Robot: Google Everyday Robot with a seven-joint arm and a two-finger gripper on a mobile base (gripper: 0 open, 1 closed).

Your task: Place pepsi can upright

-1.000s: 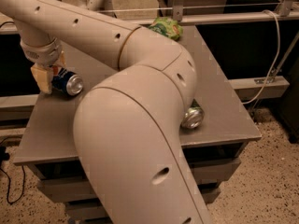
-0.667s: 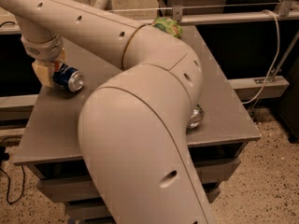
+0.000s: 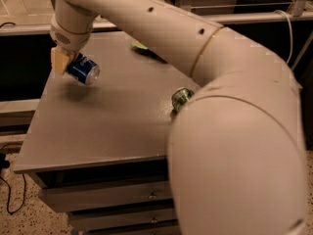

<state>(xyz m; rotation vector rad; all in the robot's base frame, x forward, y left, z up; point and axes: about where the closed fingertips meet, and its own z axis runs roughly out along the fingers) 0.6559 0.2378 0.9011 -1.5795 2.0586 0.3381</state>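
Observation:
The pepsi can (image 3: 83, 69) is dark blue with a silver end. It is tilted on its side and lifted above the left rear part of the grey table (image 3: 107, 121), casting a shadow below. My gripper (image 3: 68, 62) is shut on the can, with a tan finger pad (image 3: 58, 60) on its left side. My large white arm (image 3: 205, 82) arches from the lower right across the view up to the gripper.
A green can (image 3: 181, 97) lies on its side near the table's middle, partly behind my arm. A green bag-like item (image 3: 142, 47) lies at the back of the table. Drawers (image 3: 107, 195) sit below the front edge.
The gripper has lifted the pepsi can off the table surface; the arm has shifted, uncovering more of the table and the green can.

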